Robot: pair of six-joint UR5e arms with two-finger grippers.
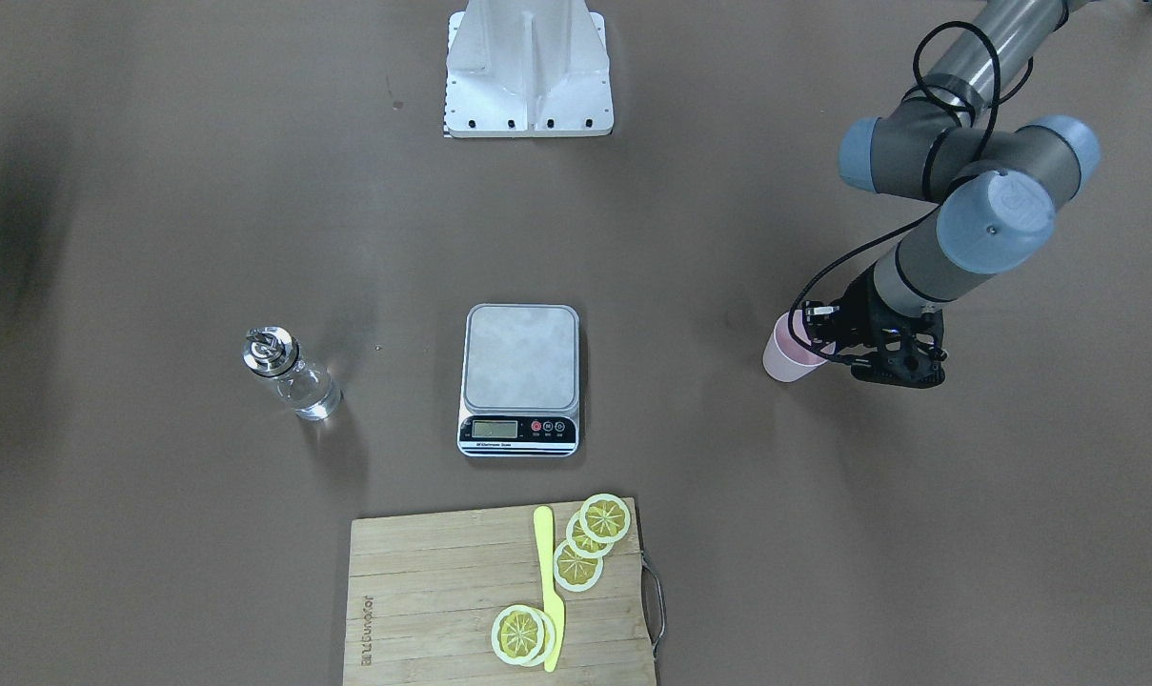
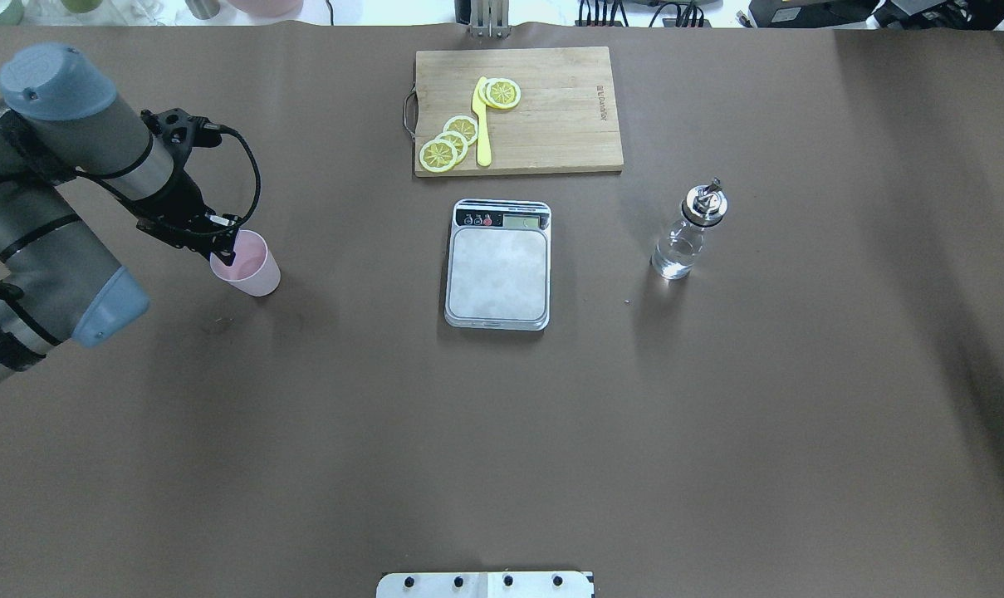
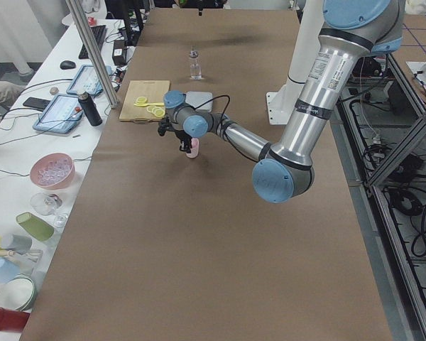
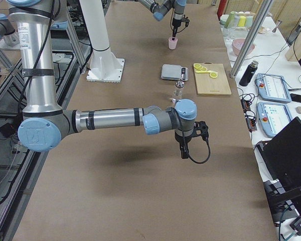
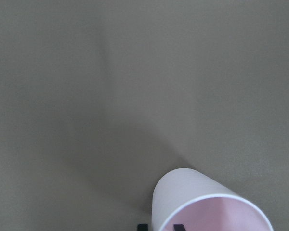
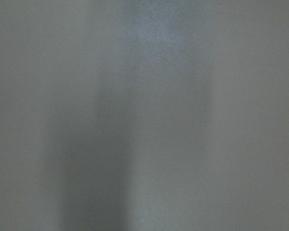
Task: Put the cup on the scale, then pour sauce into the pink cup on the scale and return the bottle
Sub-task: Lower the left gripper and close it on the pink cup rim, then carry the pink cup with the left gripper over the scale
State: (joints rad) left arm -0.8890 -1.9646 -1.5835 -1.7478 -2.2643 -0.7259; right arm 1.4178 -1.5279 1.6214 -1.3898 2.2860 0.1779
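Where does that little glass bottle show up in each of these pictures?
Front-facing: bottle left of the scale.
Overhead: bottle right of it.
Left: bottle beyond it, far off.
Right: bottle nearer than it, just past the near arm.
Wrist views: not in either.
Shared landmark: the scale.

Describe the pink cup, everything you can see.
The cup is small, plain, pale pink, tapered, handleless, looks like matte plastic, and appears empty. It seems to stand upright, mouth up, on the brown table, off to the robot's left of the scale. The left gripper straddles its rim, one finger inside and one outside, apparently not yet clamped.
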